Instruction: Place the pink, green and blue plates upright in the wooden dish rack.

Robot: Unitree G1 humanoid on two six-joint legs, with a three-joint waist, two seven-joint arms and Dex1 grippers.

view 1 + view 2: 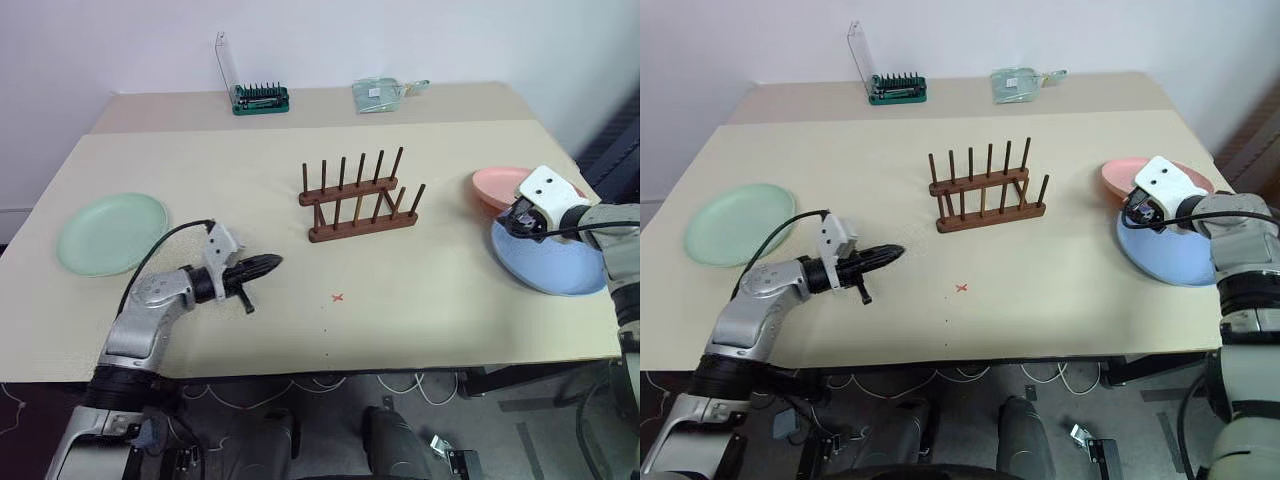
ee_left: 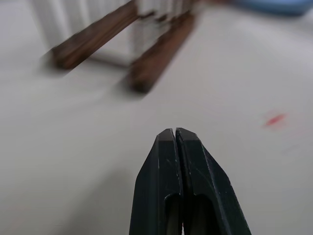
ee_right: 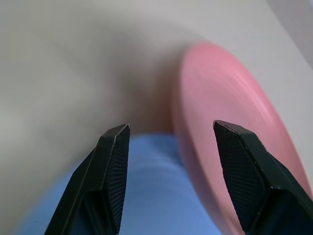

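A: The worktop [image 1: 420, 320] carries all: green plate [image 1: 110, 233] far left, blue plate [image 1: 548, 262] and pink plate [image 1: 500, 186] right, empty rack [image 1: 358, 198] central.

B: Our right end effector [image 3: 171, 161], released, hovers above blue, probably to grasp its rim. Our left end effector [image 2: 176, 147], clenched, moves empty.

Mint green plate [image 1: 111, 233] at left; salmon pink plate [image 1: 505, 187] and light blue plate [image 1: 548, 259] at right, all plain and matte. Dark reddish-brown rack [image 1: 359, 198] at centre on a beige table [image 1: 420, 300] (small red cross [image 1: 337, 297] below it). Green bit holder [image 1: 261, 98] at top. Black fingers [image 3: 110, 171]
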